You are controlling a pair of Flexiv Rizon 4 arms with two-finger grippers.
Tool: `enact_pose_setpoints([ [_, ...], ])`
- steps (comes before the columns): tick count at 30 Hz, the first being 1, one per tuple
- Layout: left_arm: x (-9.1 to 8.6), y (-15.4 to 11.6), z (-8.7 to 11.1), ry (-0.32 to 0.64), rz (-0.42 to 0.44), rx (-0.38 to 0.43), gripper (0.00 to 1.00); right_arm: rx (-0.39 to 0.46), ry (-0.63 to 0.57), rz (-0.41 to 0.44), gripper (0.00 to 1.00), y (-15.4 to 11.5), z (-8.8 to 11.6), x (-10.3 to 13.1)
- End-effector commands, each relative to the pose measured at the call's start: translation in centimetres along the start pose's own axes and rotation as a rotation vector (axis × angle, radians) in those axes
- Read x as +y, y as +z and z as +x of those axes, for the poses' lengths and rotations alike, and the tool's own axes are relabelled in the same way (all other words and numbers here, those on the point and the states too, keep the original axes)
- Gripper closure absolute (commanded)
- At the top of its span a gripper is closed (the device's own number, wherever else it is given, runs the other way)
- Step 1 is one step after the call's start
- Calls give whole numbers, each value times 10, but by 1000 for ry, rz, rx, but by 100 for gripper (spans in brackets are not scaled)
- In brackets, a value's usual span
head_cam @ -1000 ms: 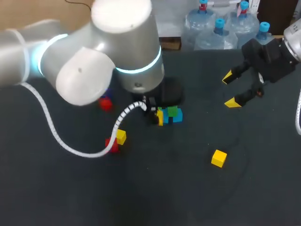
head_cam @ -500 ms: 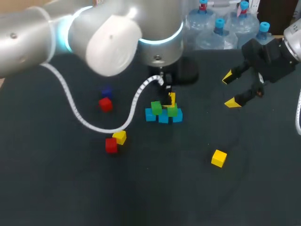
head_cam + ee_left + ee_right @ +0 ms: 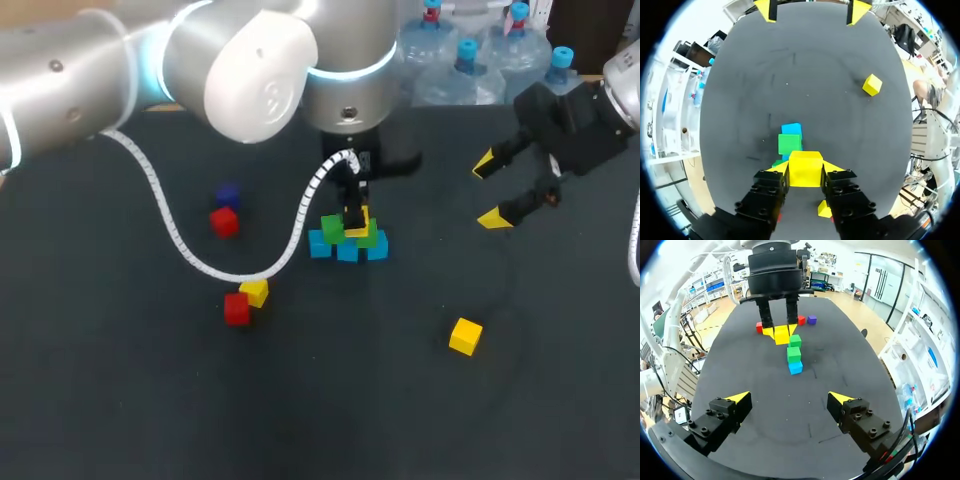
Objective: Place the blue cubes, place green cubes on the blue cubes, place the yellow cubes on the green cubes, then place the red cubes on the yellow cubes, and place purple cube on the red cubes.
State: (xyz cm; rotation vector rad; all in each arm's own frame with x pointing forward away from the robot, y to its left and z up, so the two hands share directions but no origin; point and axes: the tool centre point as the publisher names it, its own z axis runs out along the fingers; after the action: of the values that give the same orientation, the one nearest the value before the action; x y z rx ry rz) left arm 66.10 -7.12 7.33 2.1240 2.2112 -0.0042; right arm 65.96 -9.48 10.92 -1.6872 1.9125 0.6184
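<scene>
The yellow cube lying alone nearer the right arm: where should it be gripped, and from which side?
Probably from straight above, closing on two opposite side faces of the yellow cube. It sits flat with nothing touching it, so every side is free, but it is turned askew, so the wrist should rotate to match its faces.

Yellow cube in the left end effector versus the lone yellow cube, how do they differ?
The held yellow cube is clamped in the left end effector; the lone yellow cube lies free on the table. The held one is over green cubes; the lone one is apart from other cubes. Same colour, same shape.
</scene>
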Motion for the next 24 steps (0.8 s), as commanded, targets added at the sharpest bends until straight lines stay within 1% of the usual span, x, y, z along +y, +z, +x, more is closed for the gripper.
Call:
enact_pose_setpoints([
  [1, -3, 3, 7, -9, -8, -7, 100, -2, -1, 0, 0, 0, 0, 0],
  [5, -1, 4, 8, -13, -13, -17, 100, -2, -1, 0, 0, 0, 0, 0],
  [12, 9, 11, 6, -4, -7, -35, 100, -2, -1, 0, 0, 0, 0, 0],
  [24, 17, 15, 3, -1, 8, -32, 100, -2, -1, 0, 0, 0, 0, 0],
])
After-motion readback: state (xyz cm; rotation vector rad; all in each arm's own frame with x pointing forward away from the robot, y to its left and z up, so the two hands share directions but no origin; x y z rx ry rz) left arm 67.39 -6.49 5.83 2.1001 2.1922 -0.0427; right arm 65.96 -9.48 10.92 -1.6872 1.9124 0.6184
